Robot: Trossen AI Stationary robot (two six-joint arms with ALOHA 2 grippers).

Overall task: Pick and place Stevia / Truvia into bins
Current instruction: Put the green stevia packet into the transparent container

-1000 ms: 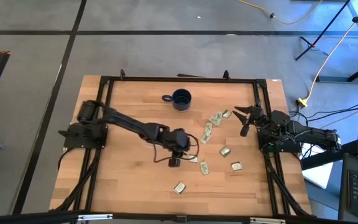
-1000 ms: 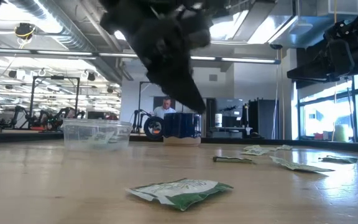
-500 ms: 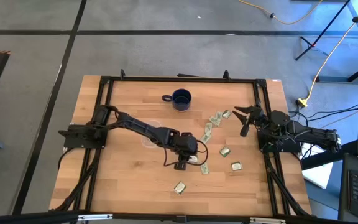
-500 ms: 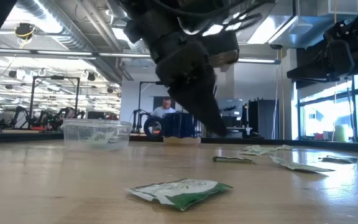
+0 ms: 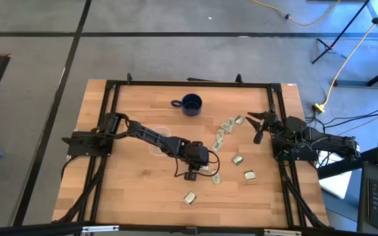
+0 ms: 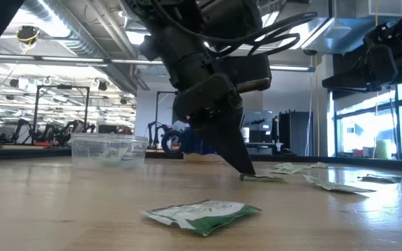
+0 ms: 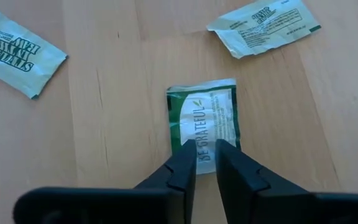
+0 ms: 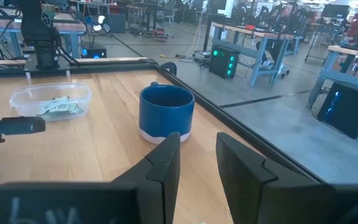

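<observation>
Several pale green and white Stevia sachets point(image 5: 227, 124) lie flat and scattered over the right half of the table. One of them point(image 6: 202, 213) is close to the near edge. The clear bin point(image 5: 159, 141) sits left of centre with a few sachets inside point(image 8: 58, 107). My left gripper point(image 5: 200, 168) is down at the table, nearly shut on one green sachet point(image 7: 204, 115). My right gripper point(image 5: 258, 126) waits open at the right edge, above the table, facing the blue mug point(image 8: 166, 112). My left gripper point(image 7: 205, 163) comes from above, slanting, onto one short end of the green sachet point(image 7: 205, 148). Its two fingertips point(image 7: 185, 158) rest on that end, with a narrow strip of sachet showing between them. The sachet lies flat on the table. In the low view the fingertip point(image 6: 246, 171) meets the table there.
The dark blue mug point(image 5: 191, 103) stands near the far edge. Loose sachets lie close around the left gripper point(image 7: 17, 53), point(image 7: 263, 25) and further right point(image 5: 249, 175). A black frame point(image 5: 110, 85) borders the table. Bare wood spreads over the left and near parts.
My left gripper has moved toward the table's right edge and slightly nearer, away from the bin. It has come down until its fingertips reach the sachet on the table. The sachets and the right arm have kept still.
</observation>
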